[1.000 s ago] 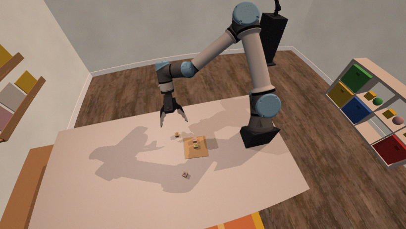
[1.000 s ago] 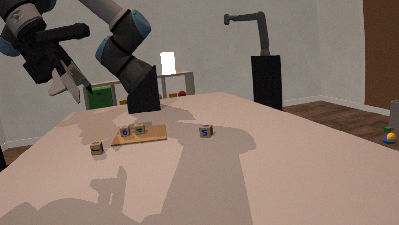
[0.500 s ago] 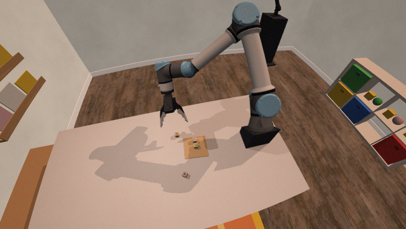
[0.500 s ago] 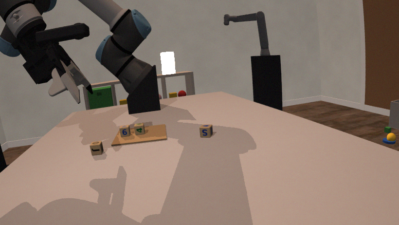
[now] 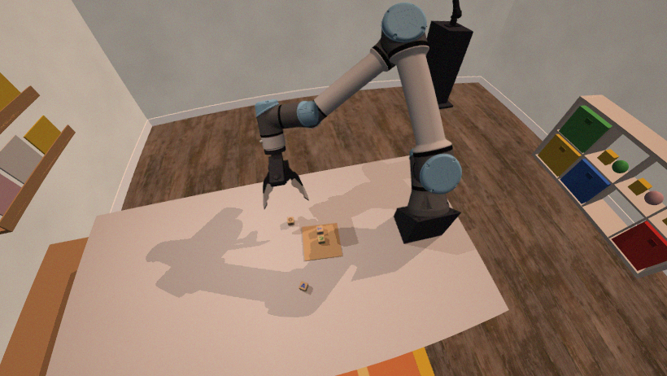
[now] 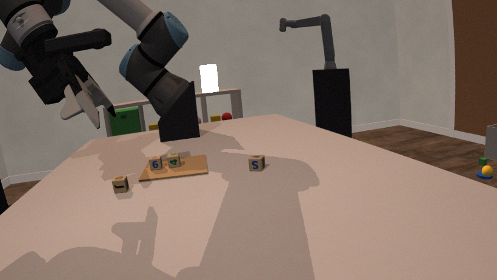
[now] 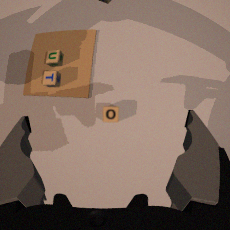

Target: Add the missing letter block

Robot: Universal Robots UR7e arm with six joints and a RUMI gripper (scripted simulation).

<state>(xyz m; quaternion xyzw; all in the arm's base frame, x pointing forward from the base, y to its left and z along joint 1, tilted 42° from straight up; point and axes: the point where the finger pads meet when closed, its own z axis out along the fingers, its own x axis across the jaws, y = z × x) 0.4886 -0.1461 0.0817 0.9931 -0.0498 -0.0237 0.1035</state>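
An orange-brown mat (image 5: 324, 244) lies on the table near the arm's base. On it sit a block with a green U on top (image 7: 53, 57) and a block with a blue T on top (image 7: 50, 78), side by side; they also show in the exterior view (image 6: 173, 160) (image 6: 155, 163). The O block (image 7: 110, 114) lies off the mat, close to its edge, also in the top view (image 5: 290, 220) and the exterior view (image 6: 120, 183). A fourth block with a blue A on top (image 5: 303, 286) (image 6: 256, 163) lies off the mat, further away. My gripper (image 5: 285, 196) (image 6: 91, 109) hangs open and empty, well above the table beside the O block.
The arm's black base (image 5: 427, 223) stands on the table just behind the mat. A black pedestal with a second arm (image 6: 331, 99) stands beyond the table. Shelves with coloured bins (image 5: 611, 177) are on the floor at the side.
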